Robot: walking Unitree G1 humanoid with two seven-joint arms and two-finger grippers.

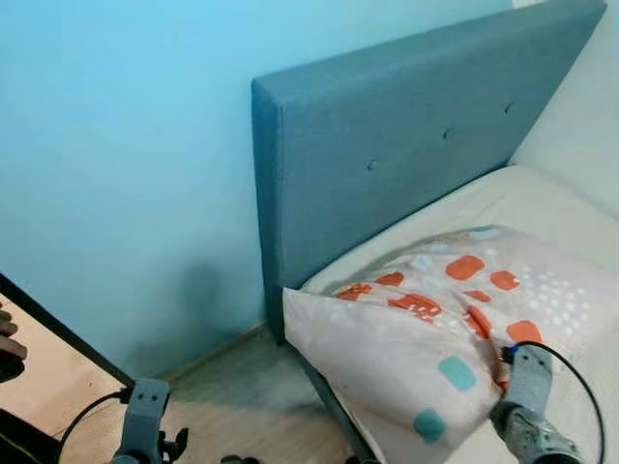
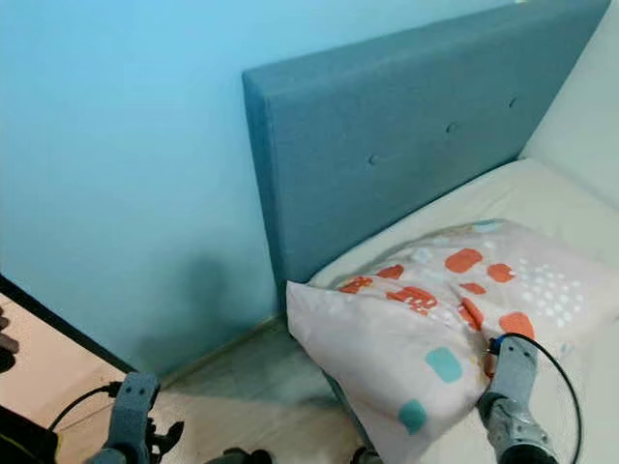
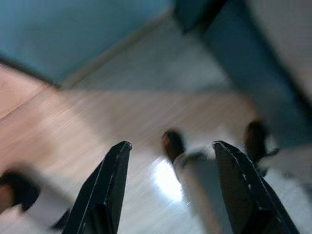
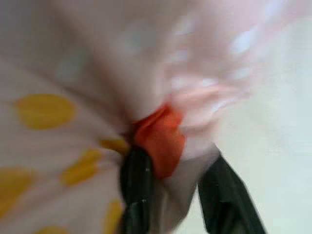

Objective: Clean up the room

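Observation:
A pale pink pillow (image 1: 445, 338) with orange, teal and white spots lies on the bed's cream mattress (image 1: 542, 198), its near corner hanging over the bed's edge. My right gripper (image 4: 168, 183) is shut on a fold of the pillow (image 4: 161, 136) at its near side, where the right arm (image 1: 527, 406) meets the fabric. My left gripper (image 3: 170, 151) hangs open over the wooden floor (image 3: 97, 122) beside the bed, nothing between its fingers (image 3: 114, 170). The left arm (image 1: 140, 425) shows low at the left.
A blue-grey upholstered headboard (image 1: 387, 145) stands against the light blue wall (image 1: 126, 145). A dark-edged surface (image 1: 58, 333) runs along the lower left, with part of a person's hand (image 1: 10, 333) on it. A person's feet (image 3: 173, 144) stand on the floor by the bed frame (image 3: 253, 68).

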